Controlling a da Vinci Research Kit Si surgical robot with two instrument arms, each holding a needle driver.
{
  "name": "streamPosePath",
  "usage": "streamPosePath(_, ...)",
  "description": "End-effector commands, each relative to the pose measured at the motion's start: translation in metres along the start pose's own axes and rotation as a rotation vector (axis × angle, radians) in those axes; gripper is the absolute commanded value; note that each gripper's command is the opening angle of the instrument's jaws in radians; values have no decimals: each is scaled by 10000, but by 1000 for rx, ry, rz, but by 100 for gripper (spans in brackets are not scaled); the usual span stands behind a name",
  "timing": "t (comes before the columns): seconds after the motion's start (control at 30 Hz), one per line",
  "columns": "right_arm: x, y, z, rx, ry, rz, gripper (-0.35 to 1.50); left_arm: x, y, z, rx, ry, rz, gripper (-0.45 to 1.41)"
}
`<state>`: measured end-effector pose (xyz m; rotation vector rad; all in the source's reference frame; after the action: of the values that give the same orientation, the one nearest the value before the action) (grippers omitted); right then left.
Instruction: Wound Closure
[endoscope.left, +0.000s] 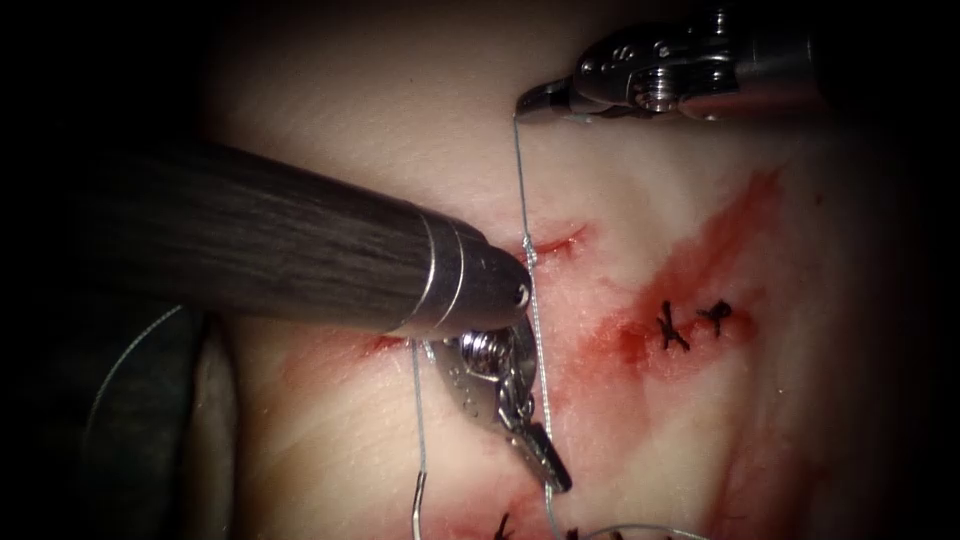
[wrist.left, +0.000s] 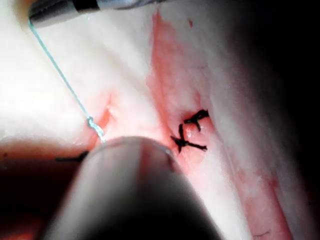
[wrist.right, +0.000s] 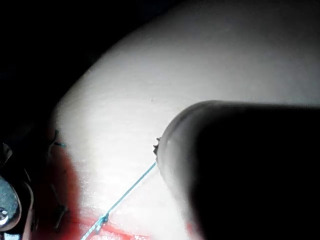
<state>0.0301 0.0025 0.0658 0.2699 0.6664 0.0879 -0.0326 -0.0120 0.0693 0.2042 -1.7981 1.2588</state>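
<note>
My right tool (endoscope.left: 528, 102) comes in from the upper right, its jaws shut on the thread (endoscope.left: 520, 180). That strand runs taut straight down to a knot (endoscope.left: 531, 252) at a short red cut (endoscope.left: 556, 240) in the tissue (endoscope.left: 400, 160). From the knot the thread continues down to my left tool (endoscope.left: 556, 476), which points downward with its jaws shut on the strand. Another strand (endoscope.left: 417, 410) hangs left of that tool and ends in a thicker pale piece (endoscope.left: 418, 505); I cannot tell whether this is the needle. The wrist views show the taut thread (wrist.left: 60, 75) (wrist.right: 131, 189) and the knot (wrist.left: 91, 121) (wrist.right: 105, 218).
Two black stitches (endoscope.left: 690, 322) (wrist.left: 192, 132) lie in a red fluid stain right of the knot. More black thread ends (endoscope.left: 505, 525) sit at the lower edge. The left tool's dark shaft (endoscope.left: 260, 245) crosses the left half, and a thin loop of thread (endoscope.left: 120, 370) lies beside it.
</note>
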Motion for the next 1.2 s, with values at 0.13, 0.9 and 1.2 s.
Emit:
streamPosePath(0.13,10,7,5,-15,-12,45,-35,6,-3,13,12,-9,-2,-45)
streamPosePath(0.9,12,-22,-17,-31,3,-22,96,-28,28,1,-86,-90,37,-45)
streamPosePath(1.2,-1,-70,-96,-101,199,66,88,-72,27,-58,-73,-57,199,-45)
